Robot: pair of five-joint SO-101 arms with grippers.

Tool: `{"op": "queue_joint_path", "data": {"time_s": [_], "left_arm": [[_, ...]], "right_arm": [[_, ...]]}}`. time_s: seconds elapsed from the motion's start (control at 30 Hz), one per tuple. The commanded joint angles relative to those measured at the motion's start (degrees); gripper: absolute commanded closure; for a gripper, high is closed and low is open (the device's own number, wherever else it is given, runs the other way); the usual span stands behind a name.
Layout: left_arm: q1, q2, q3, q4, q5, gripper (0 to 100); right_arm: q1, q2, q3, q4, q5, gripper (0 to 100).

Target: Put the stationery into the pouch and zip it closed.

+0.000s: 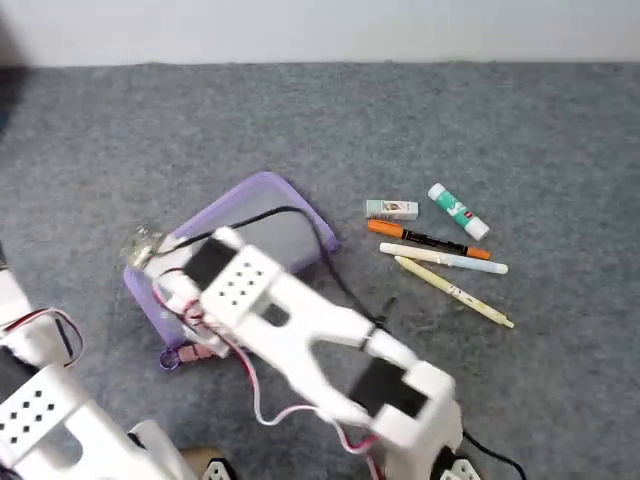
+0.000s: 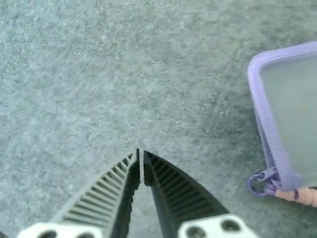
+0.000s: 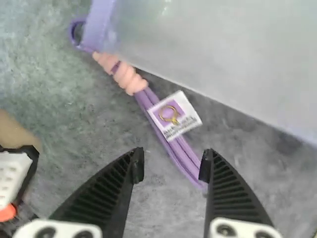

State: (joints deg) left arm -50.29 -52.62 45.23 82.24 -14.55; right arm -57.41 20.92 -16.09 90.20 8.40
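Five stationery items lie in a loose cluster on the grey table covering [image 1: 520, 120], well apart from the pouch [image 1: 255, 215]: a small boxed item [image 1: 391, 209], a glue stick [image 1: 458, 211], an orange marker [image 1: 425, 240], a white pen [image 1: 445, 259] and a yellow pen [image 1: 455, 292]. None is inside the pouch, so the loading step is judged not yet begun. The right gripper [image 3: 172, 157] hangs over the pouch corner that carries the purple wrist strap [image 3: 173, 144], jaws spread to either side of the strap just below its tag [image 3: 174, 117]; contact with the strap cannot be confirmed. This stance suits pinching the strap or the corner to steady the pouch. The left gripper [image 2: 141, 156] hovers well above bare covering beside the pouch, jaws pressed together and holding nothing, near the zipper pull ring [image 2: 257, 184]; from there it could take the pull. Whether the zipper is open cannot be told. Caution: the strap looks limp and may slip from a shallow pinch.
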Motion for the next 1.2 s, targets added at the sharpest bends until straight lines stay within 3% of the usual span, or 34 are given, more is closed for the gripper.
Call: {"op": "queue_joint_path", "data": {"time_s": [0.0,0.33,0.5,1.03,1.17], "left_arm": [[-1.76,-1.32,-3.74,-0.09,-0.53,98],[-1.76,-1.32,-5.32,-0.18,-0.53,98],[-1.76,-1.32,-5.23,-0.18,-0.53,98],[-1.93,-1.32,-5.14,-0.18,-0.53,98],[-1.85,-1.32,-5.14,-0.18,-0.53,98]], "right_arm": [[-1.54,5.49,-8.88,2.86,3.16,80.9],[-3.21,16.75,-19.87,2.86,4.84,80.5],[-5.23,18.51,-19.96,2.42,8.0,80.5],[-5.93,25.27,-20.04,-5.49,8.26,81.0],[-5.41,26.07,-20.04,-5.76,8.26,92.4]]}}
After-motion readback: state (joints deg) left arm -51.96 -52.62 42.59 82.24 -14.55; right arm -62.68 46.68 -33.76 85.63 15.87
